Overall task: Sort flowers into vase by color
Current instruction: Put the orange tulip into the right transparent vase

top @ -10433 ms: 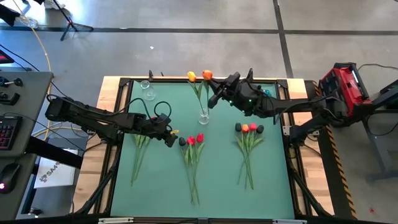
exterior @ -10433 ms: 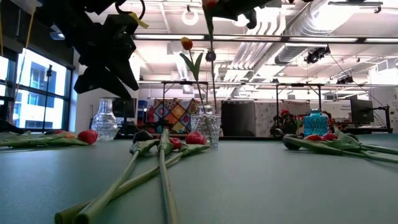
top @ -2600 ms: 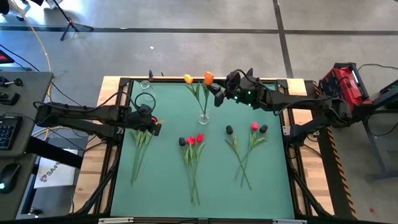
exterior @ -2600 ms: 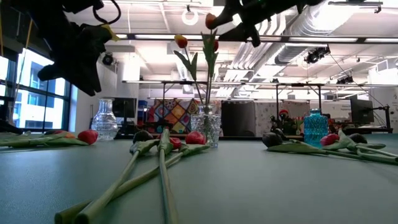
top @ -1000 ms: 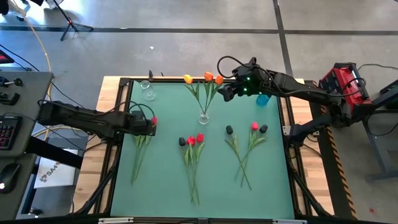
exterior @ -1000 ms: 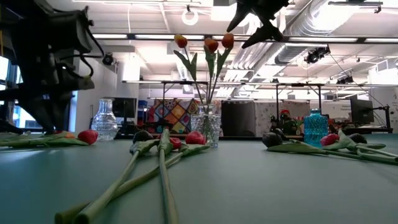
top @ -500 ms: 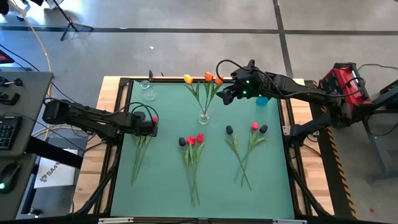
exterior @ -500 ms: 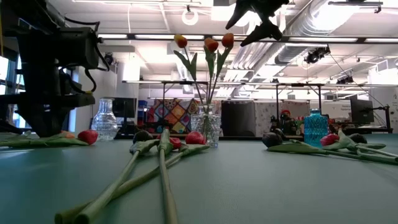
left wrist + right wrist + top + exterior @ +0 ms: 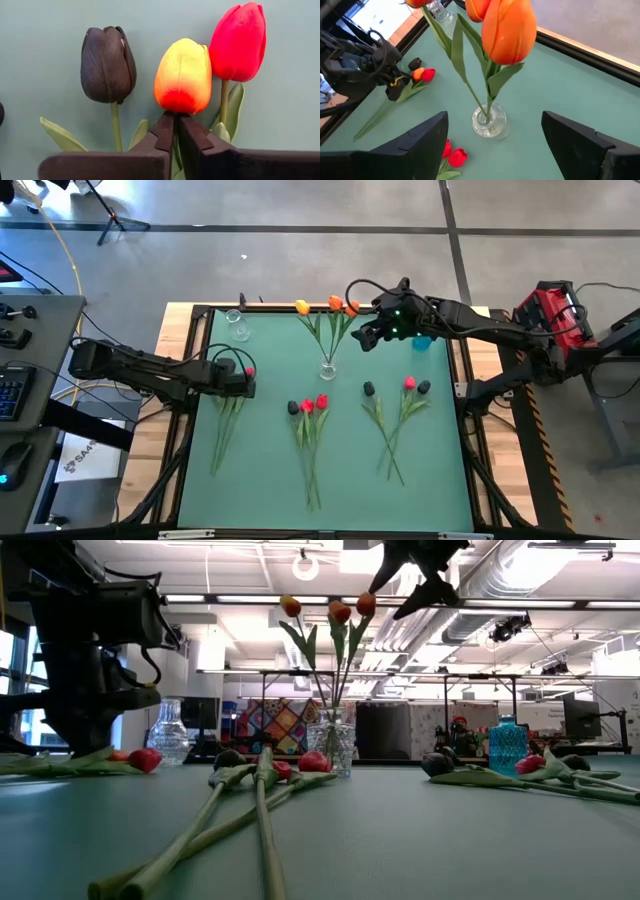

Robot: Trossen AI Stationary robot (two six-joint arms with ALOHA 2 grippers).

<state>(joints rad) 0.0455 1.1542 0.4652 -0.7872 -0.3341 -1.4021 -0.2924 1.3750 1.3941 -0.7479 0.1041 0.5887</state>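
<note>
A clear vase [image 9: 327, 367] in the middle of the table holds two orange tulips [image 9: 336, 304] and one yellow tulip; it also shows in the right wrist view [image 9: 489, 121]. My right gripper [image 9: 368, 332] hangs open high beside their heads, touching nothing; its fingers [image 9: 425, 135] stand wide apart. My left gripper [image 9: 247, 383] is low on the left bunch, shut at an orange-yellow tulip [image 9: 183, 75]. That tulip lies between a dark tulip [image 9: 107, 65] and a red tulip [image 9: 239, 42]. All three lie flat on the green mat. My left gripper pinches the orange-yellow tulip between its two fingers right below the head [image 9: 176, 109]. The stem itself is hidden by the fingertips [image 9: 165, 127]. The fingers point down from above. The tulip lies flat on the mat beside its neighbours.
A middle bunch [image 9: 307, 406] of one dark and two red tulips and a right bunch [image 9: 408, 385] of two dark and one red lie on the mat. A second clear vase [image 9: 238, 328] stands far left and a blue vase [image 9: 422, 338] far right.
My left gripper has settled low over the heads of the left bunch, moving toward the table's left edge. My right gripper has stayed high beside the tulips in the vase.
</note>
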